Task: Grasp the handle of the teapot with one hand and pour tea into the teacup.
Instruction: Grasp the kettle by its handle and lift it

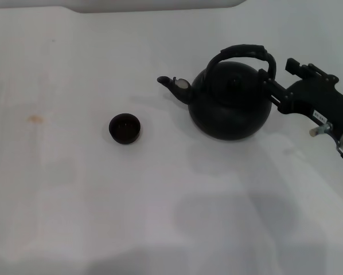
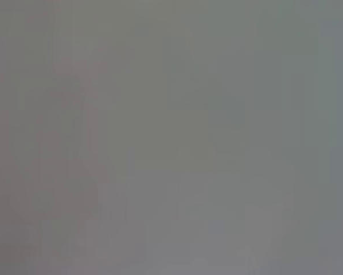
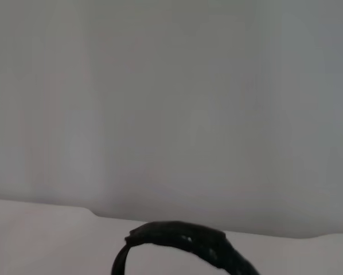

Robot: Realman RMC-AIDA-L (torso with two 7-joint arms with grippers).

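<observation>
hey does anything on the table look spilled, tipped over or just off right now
Only one thing: a small yellowish-brown stain on the white table, off to the robot's left of the teacup. The teapot stands upright, and the right gripper is at its handle. Nothing lies tipped or wet.

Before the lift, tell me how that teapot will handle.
The teapot looks squat and broad-based, so probably hard to tip. Held by the arched handle, it may swing, spout dipping. Likely heavy for its size.
</observation>
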